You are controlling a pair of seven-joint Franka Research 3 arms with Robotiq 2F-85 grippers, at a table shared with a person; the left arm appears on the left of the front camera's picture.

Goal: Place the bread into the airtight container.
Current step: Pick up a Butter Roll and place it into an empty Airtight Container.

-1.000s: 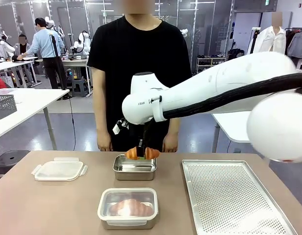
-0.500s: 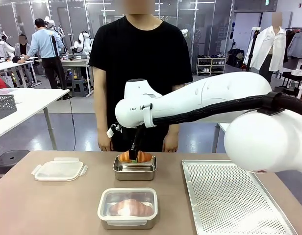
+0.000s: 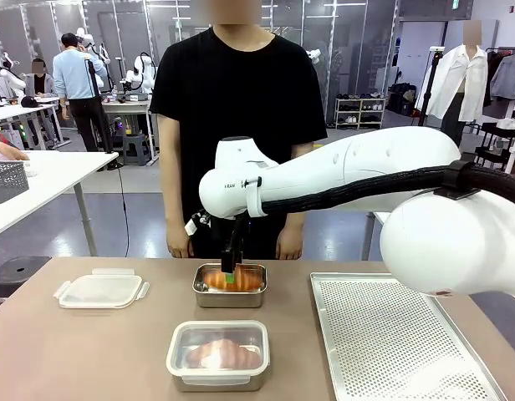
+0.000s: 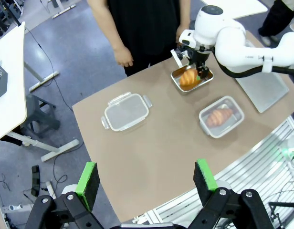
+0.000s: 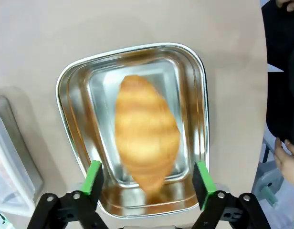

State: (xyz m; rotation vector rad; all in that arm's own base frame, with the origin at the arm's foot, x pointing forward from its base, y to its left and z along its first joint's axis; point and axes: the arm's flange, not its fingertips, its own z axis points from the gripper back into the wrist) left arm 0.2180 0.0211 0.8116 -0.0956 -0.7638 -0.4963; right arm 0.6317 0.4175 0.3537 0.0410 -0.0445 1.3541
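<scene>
Right claw (image 5: 147,183) spread wide over croissant (image 5: 146,129) (loose), in steel container (image 5: 197,109)

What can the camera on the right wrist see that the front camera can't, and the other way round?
Right wrist view alone: the croissant's whole striped top from straight above, between open green pads. Front view alone: a loose lid and a perforated tray. Both, at least in part: a lidded container with another croissant, the standing person, and the open steel container holding the croissant.

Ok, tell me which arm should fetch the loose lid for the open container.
Left, probably. The lid lies on the left side of the table; the left pincer is open and free, while the right pincer hangs over the bread.
</scene>
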